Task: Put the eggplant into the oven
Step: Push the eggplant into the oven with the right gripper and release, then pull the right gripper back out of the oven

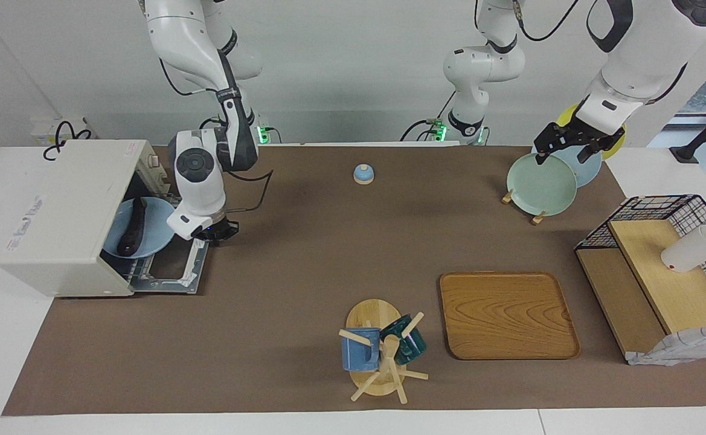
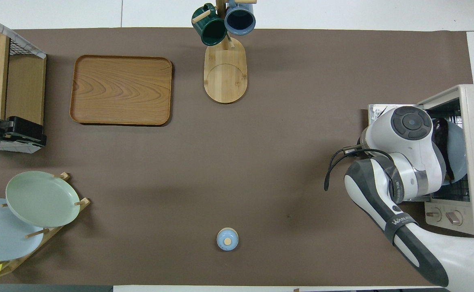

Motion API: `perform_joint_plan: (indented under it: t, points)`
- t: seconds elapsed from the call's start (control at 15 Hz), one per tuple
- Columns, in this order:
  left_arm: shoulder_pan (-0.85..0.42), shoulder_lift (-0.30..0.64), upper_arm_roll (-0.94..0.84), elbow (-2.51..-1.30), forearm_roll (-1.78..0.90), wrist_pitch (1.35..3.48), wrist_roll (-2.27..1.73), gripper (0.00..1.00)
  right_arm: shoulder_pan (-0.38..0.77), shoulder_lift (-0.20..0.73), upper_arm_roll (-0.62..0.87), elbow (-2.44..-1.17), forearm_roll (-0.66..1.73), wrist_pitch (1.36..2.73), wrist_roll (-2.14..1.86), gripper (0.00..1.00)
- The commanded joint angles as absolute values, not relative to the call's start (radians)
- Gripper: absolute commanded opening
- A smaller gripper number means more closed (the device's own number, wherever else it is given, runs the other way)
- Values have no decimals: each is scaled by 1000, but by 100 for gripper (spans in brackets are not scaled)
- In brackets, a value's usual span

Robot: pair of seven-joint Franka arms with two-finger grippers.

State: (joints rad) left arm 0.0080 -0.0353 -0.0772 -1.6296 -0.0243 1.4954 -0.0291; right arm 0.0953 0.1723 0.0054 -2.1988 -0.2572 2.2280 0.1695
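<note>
Lying on blue plate (image 1: 153, 232) inside oven (image 1: 63, 217), eggplant (image 1: 132, 226) just beside right tool (image 1: 217, 232), not touching it. Right tool pinched closed, holding nothing, low at outer edge of oven's dropped door (image 1: 168, 266). Left tool (image 1: 564, 145) spread wide, empty, over green plate (image 1: 540, 184) in rack; that arm waits.

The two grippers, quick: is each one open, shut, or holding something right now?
Left gripper: open, holding nothing, waiting over the plate rack.
Right gripper: shut, holding nothing, at the oven's open door; the eggplant lies inside on a blue plate.
</note>
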Motion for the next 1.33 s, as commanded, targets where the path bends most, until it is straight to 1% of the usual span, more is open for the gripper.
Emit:
perform_joint_plan:
  t: [0.0, 0.13, 0.27, 0.4, 0.6, 0.73, 0.87, 1.0, 1.07, 1.13, 1.2, 1.27]
  points:
    - [25, -51, -87, -1637, -29, 1488, -32, 100, 89, 166, 12, -2195, -336, 2200, 230, 0]
    - [25, -51, -87, -1637, -29, 1488, -31, 100, 92, 164, 12, -2172, -398, 2168, 226, 0]
    - [25, -51, -87, -1637, -29, 1488, -32, 100, 92, 157, 17, -2076, -452, 2026, 201, 0]
    - [25, -51, -87, -1637, -29, 1486, -31, 100, 74, 128, 11, -2011, -446, 1939, 65, 0]
    - [25, -51, -87, -1637, -29, 1488, -31, 100, -21, 69, 11, -2005, -436, 1925, -44, 0]
    - [25, -51, -87, -1637, -29, 1488, -32, 100, -60, 63, 11, -2005, -430, 1925, -100, 0]
    - [25, -51, -87, -1637, -29, 1488, -32, 100, -72, 29, 9, -2005, -410, 1913, -118, 0]
    - [25, -51, -87, -1637, -29, 1488, -32, 100, -72, -17, 9, -1968, -375, 1838, -158, 0]
    - [25, -51, -87, -1637, -29, 1488, -31, 100, -69, -14, 12, -1889, -312, 1765, -163, 0]
    - [25, -51, -87, -1637, -29, 1488, -31, 100, -68, 10, 11, -1750, -222, 1659, -163, 0]
    - [25, -51, -87, -1637, -29, 1488, -32, 100, -72, 52, 12, -1626, -146, 1569, -161, 0]
    - [25, -51, -87, -1637, -29, 1488, -31, 100, -75, 81, 11, -1536, -97, 1518, -160, 0]
